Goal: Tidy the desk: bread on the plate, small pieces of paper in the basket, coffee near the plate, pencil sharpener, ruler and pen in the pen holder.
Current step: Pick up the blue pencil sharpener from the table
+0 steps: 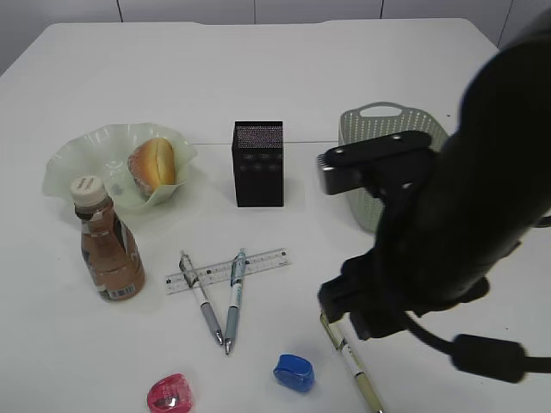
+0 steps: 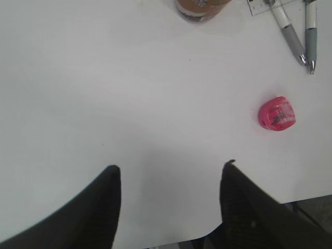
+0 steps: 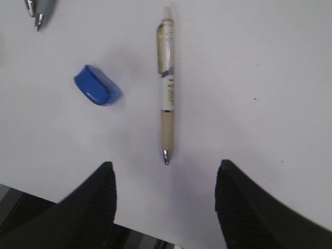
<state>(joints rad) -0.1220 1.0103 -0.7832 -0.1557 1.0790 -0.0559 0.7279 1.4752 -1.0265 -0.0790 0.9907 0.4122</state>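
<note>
A beige pen (image 3: 166, 98) lies on the white table (image 1: 344, 77), just right of a blue sharpener (image 3: 97, 85). The right gripper (image 3: 165, 181) hovers over its tip, jaws spread. The left gripper (image 2: 171, 181), also spread, hangs near a pink sharpener (image 2: 277, 113).

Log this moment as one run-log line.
right gripper: open above beige pen | left gripper: open, idle | bread: on plate
</note>
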